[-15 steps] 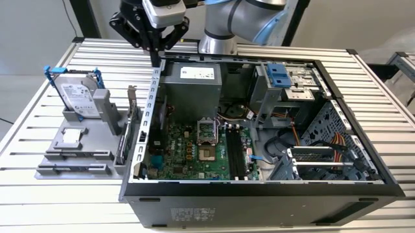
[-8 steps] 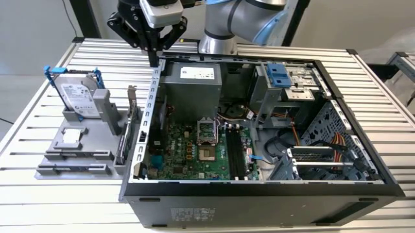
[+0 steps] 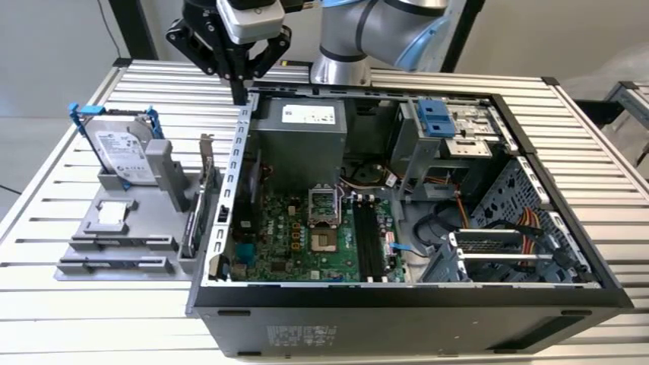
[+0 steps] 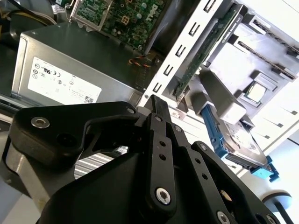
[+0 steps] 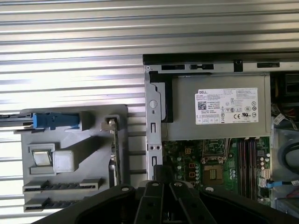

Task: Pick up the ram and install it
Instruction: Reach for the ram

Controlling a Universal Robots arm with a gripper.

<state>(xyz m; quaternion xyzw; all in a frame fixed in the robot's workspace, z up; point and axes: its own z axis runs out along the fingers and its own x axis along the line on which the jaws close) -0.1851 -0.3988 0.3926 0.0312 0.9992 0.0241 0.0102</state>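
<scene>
Grey rack holding the ram lies well off to one side of the claw, which hangs pinched together on nothing just above the case wall, so a straight descent would likely strike that metal edge.

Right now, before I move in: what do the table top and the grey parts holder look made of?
Table top: bare metal, likely aluminium; silvery ribbed slats with a dull sheen.
Grey holder: probably plastic, matte; uniform grey, blocky shapes, no glint.
</scene>
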